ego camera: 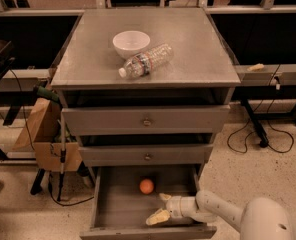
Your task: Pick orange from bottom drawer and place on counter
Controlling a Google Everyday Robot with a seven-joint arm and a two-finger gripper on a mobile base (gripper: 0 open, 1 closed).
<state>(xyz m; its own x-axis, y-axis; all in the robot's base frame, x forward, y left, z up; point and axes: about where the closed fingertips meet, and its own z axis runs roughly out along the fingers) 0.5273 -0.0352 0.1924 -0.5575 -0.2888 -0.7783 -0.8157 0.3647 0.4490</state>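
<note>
Gripper (161, 207) low inside the open bottom drawer (95, 204), jaws spread with nothing between them

Left of the jaws, bare drawer floor runs to the left wall, well apart. The orange (146, 186) lies free just above and left of the upper finger (164, 197), near but apart, toward the drawer's back. The lower finger sits close to the front edge. Right of the jaws, the arm crosses the right wall. The counter (198, 44), well above, carries a white bowl (131, 43) and a plastic bottle (145, 61)
</note>
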